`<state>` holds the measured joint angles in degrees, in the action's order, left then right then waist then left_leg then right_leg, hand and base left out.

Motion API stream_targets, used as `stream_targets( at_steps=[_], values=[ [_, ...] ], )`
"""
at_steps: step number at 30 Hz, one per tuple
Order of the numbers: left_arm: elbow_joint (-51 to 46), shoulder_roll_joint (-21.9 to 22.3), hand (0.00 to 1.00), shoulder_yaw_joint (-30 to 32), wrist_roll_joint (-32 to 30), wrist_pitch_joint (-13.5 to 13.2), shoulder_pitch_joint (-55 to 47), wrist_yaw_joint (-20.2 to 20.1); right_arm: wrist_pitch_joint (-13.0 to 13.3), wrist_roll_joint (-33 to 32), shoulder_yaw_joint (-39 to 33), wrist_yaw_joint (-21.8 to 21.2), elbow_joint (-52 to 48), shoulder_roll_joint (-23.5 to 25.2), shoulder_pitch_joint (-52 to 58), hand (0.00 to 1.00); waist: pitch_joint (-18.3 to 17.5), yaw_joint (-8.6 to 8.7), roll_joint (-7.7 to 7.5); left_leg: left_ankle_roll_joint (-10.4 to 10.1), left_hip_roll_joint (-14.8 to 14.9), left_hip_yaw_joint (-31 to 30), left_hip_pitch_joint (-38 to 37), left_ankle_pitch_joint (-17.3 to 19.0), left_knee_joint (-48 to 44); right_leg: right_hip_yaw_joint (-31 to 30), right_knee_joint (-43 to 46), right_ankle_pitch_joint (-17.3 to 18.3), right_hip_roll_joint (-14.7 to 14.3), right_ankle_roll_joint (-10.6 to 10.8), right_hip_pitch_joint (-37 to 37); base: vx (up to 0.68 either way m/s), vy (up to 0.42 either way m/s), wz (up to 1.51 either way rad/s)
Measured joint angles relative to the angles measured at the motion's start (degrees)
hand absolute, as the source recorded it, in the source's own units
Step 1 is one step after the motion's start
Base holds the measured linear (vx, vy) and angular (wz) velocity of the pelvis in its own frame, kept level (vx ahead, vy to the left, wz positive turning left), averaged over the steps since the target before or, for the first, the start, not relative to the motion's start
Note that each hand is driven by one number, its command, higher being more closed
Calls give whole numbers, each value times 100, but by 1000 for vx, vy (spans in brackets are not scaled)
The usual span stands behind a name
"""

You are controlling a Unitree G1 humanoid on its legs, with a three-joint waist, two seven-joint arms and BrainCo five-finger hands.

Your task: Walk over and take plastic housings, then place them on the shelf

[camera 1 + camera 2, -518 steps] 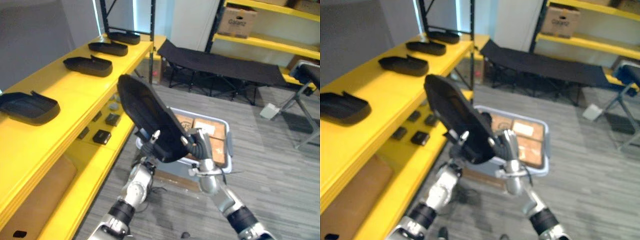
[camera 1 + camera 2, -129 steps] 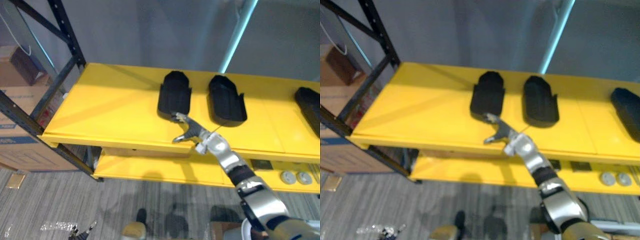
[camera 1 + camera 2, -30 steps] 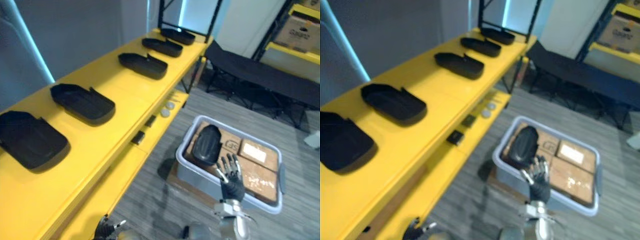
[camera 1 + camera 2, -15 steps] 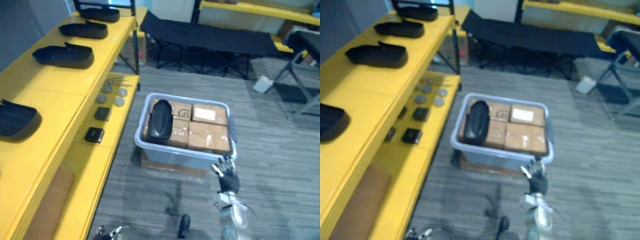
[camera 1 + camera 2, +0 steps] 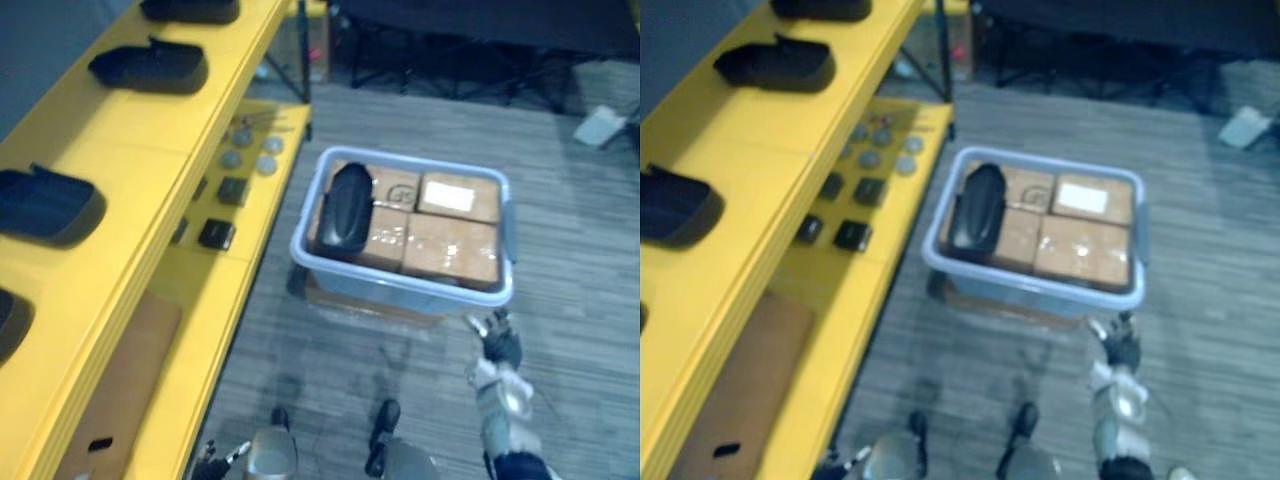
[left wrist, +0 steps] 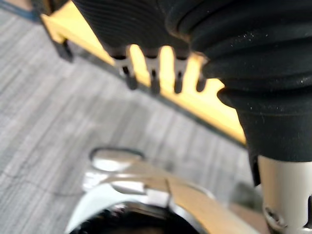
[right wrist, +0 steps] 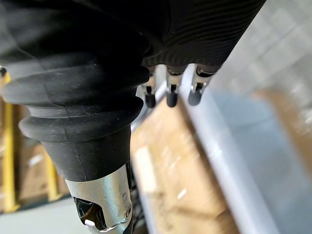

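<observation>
A black plastic housing [image 5: 348,195] lies on cardboard boxes [image 5: 450,245] in the left half of a grey-blue bin [image 5: 400,290] on the floor. More black housings [image 5: 150,65] [image 5: 45,205] sit in a row on the yellow shelf [image 5: 150,150] to the left. My right hand [image 5: 498,345] hangs just before the bin's near right corner, open and empty. Its straight fingers [image 7: 168,95] show over the bin's rim in the right wrist view. My left hand [image 5: 215,462] is low at the bottom left, fingers [image 6: 151,78] straight, holding nothing.
The lower yellow shelf carries small black blocks [image 5: 217,234] and round grey discs [image 5: 250,160]. A cardboard box [image 5: 110,380] lies on it. A black folding cot [image 5: 480,20] stands behind the bin, and a white object [image 5: 600,125] lies on the floor at the far right.
The view has swung from along the shelf down onto the bin, which now sits in the middle. My right hand is now open and empty, low by the bin's near right corner.
</observation>
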<state>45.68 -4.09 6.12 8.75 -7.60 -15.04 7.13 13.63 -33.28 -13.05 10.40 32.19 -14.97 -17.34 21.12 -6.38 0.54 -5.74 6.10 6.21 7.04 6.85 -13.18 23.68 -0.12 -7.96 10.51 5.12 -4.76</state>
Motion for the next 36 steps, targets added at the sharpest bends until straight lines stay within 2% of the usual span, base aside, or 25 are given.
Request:
stream_targets(
  at_steps=[2,6,8,10,12,14,17,20,22,24,27,31,34,36],
  values=[
    [-6,-19,0,2,75,-1,102,-24,159,-226,-47,57,338,-326,-694,0,231,-123,-8,2,-62,-130,48,1,-70,10,9,-11,47,16,3,-25,36,9],
    [-3,-56,0,1,269,-10,151,-71,295,-369,-46,30,667,-719,-1265,0,469,-231,-30,56,-120,-409,296,34,-175,156,96,-10,96,18,-116,-54,31,21],
    [16,-46,0,-12,369,-16,151,-109,273,-368,-33,0,1138,-1037,-1735,0,532,-317,-6,119,-175,-466,572,74,-375,173,256,-7,184,20,-332,-99,77,19],
    [55,-26,0,-56,447,-16,151,-128,204,-364,-15,-28,1474,-1326,-2029,0,585,-340,79,172,-246,-572,702,112,-530,242,324,0,256,30,-356,-91,82,21],
    [67,-16,0,-138,492,-84,153,-145,89,-360,23,89,1909,-1735,-2430,0,687,-421,186,227,-320,-666,854,166,-739,300,476,29,356,71,-416,-128,104,25],
    [98,-31,0,-229,496,-115,154,-145,-8,-361,96,183,2214,-2003,-2774,0,699,-506,211,242,-364,-723,1117,182,-909,317,597,32,418,78,-622,-138,112,15],
    [254,-12,0,-408,679,-122,167,-192,-309,-349,107,274,2716,-2363,-3283,0,779,-626,316,297,-394,-787,1392,229,-1164,362,687,17,485,99,-748,-92,83,12],
    [273,-3,0,-545,875,-124,188,-279,-558,-287,115,344,2808,-2575,-3443,0,805,-666,382,312,-458,-903,1634,240,-1307,469,759,16,553,105,-879,-98,94,20],
    [287,-2,0,-687,941,-123,250,-335,-747,-257,239,344,2972,-2744,-3590,0,823,-773,410,337,-491,-897,1781,224,-1360,467,770,-22,594,151,-996,-77,94,7],
    [288,-5,0,-732,945,-125,271,-349,-804,-182,278,343,3004,-2755,-3667,0,826,-806,415,343,-507,-893,1840,220,-1383,465,771,-40,611,146,-1045,-45,74,3],
    [281,-5,0,-803,1096,-168,292,-371,-1023,-113,505,348,3132,-2920,-3937,0,823,-860,454,350,-527,-910,1991,216,-1479,479,771,-71,626,150,-1149,-33,72,4],
    [290,-14,0,-1111,1155,-224,370,-383,-1250,142,887,473,3246,-3284,-4306,0,859,-955,658,361,-561,-966,2128,213,-1541,542,772,-92,649,153,-1215,-50,61,8],
    [298,-17,0,-1276,1158,-230,402,-388,-1403,379,1161,621,3377,-3357,-4536,0,864,-1032,777,370,-557,-980,2196,205,-1545,557,772,-98,641,149,-1274,-52,38,1],
    [301,-40,0,-1411,1235,-231,402,-386,-1479,385,1335,724,3432,-3358,-4618,0,861,-1085,805,371,-553,-966,2232,203,-1541,555,774,-100,641,146,-1322,-36,34,-2]
  ],
)
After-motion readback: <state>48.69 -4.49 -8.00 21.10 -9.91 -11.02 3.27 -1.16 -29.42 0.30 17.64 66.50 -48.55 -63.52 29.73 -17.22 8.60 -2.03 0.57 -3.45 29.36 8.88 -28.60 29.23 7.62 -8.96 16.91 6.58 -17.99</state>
